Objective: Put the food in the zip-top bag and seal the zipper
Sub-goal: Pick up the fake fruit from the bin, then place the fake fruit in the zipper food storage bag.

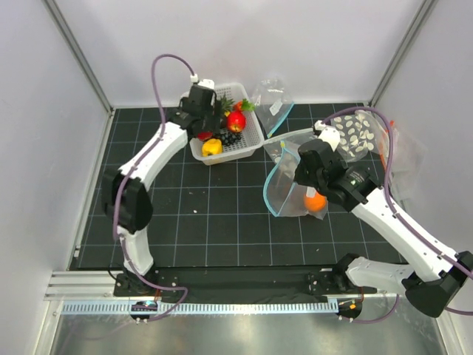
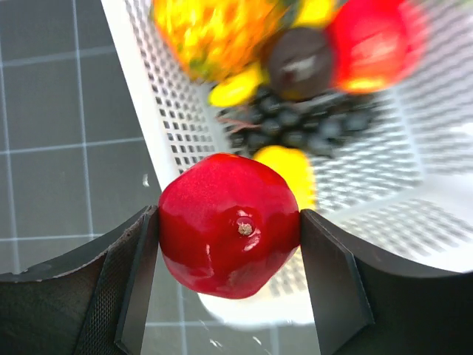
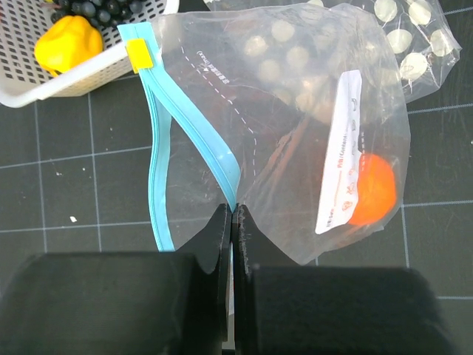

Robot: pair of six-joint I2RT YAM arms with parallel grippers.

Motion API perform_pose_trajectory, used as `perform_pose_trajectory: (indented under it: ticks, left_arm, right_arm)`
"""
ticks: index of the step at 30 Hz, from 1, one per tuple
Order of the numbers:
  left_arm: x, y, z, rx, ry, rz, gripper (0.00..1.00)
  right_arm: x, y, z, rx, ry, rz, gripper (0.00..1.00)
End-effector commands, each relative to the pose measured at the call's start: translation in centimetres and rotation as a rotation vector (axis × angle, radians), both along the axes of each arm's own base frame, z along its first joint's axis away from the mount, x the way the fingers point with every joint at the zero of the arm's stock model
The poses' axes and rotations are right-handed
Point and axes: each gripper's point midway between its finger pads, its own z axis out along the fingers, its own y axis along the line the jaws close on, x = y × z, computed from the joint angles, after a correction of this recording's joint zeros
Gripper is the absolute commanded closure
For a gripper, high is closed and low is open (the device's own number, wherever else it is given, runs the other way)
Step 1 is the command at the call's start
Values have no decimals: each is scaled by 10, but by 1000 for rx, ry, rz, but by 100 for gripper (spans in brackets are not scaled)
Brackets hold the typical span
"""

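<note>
My left gripper (image 2: pixel 229 251) is shut on a glossy red apple-like fruit (image 2: pixel 229 225), held above the near-left corner of the white basket (image 2: pixel 170 111); it also shows in the top view (image 1: pixel 205 136). A second red fruit (image 1: pixel 236 121) and a yellow lemon-like piece (image 1: pixel 212 147) lie in the basket. The zip-top bag (image 3: pixel 295 111) lies right of the basket with its mouth open towards it. The orange (image 3: pixel 373 188) is inside it. My right gripper (image 3: pixel 234 211) is shut on one lip of the teal zipper (image 3: pixel 214 148) and lifts it.
The basket also holds a spiky pineapple (image 2: pixel 214 29) and dark grapes (image 2: pixel 295 129). A clear bag with white dots (image 1: pixel 355 133) lies at the back right, and another clear bag (image 1: pixel 272 100) lies right of the basket. A yellow slider (image 3: pixel 137 54) sits at the zipper's end.
</note>
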Motion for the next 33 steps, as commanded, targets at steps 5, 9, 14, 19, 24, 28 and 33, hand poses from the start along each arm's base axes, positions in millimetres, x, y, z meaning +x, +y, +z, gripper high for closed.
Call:
perform_pose_trajectory:
  ticks: [5,9,14,19,24,28,33]
  left_arm:
    - [-64,-67,126,-508,-209,-254,53]
    - [-109,-96,158,-624,-253,-361,55]
    - [-165,-130,170,-733,-256,-473,56]
    - [-205,-164,170,-821,-208,-565,57]
    - [-226,-196,146,-826,-138,-611,57]
    - [-226,-215,125,-811,-97,-615,58]
    - [-222,-232,109,-799,-63,-617,59]
  right_arm:
    - [10,4,15,-19,-34,21,99]
    - [14,9,15,-25,-26,35,99]
    - [14,13,20,-5,-34,47,99]
    - [13,11,26,-3,-41,46,99]
    - [12,10,30,5,-49,46,99]
    - [10,9,34,13,-56,44,99]
    - [7,5,38,24,-70,30,99]
